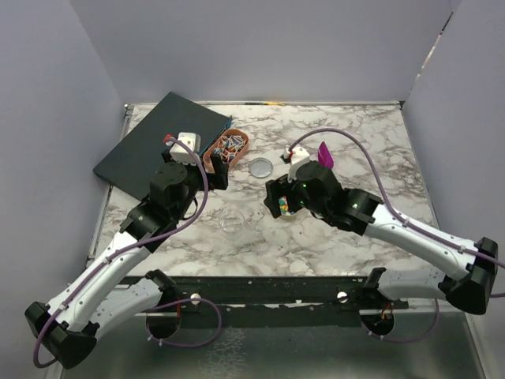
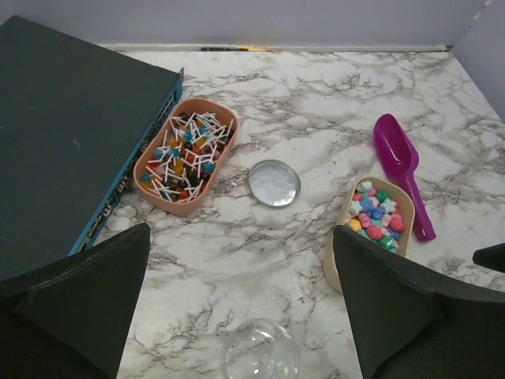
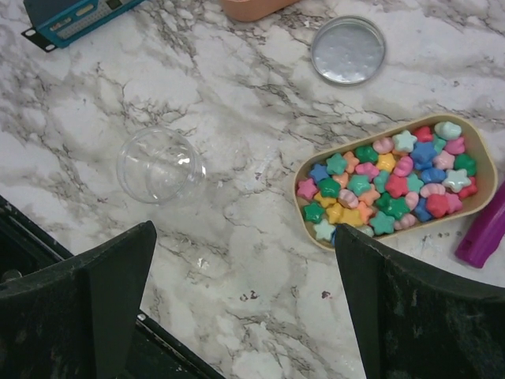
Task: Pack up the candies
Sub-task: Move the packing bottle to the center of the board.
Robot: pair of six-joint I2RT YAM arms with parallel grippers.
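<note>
Small wrapped candies (image 2: pixel 186 154) in dark, orange and white fill an orange tray (image 2: pixel 143 169) beside a dark box. Bright star and shell candies (image 3: pixel 394 178) lie in a beige tray (image 3: pixel 371 136). A clear empty jar (image 3: pixel 160 164) stands between the arms, and its metal lid (image 2: pixel 274 182) lies flat further back. My left gripper (image 2: pixel 241 237) hangs open over bare marble just behind the jar (image 2: pixel 259 351). The right gripper (image 3: pixel 245 237) is open too, above the beige tray, with nothing between its fingers.
A purple scoop (image 2: pixel 401 166) lies right of the beige tray. The dark flat box (image 1: pixel 162 142) takes up the back left corner. Pale walls enclose the marble table (image 1: pixel 355 126) on three sides. A black rail (image 1: pixel 268 288) runs along the near edge.
</note>
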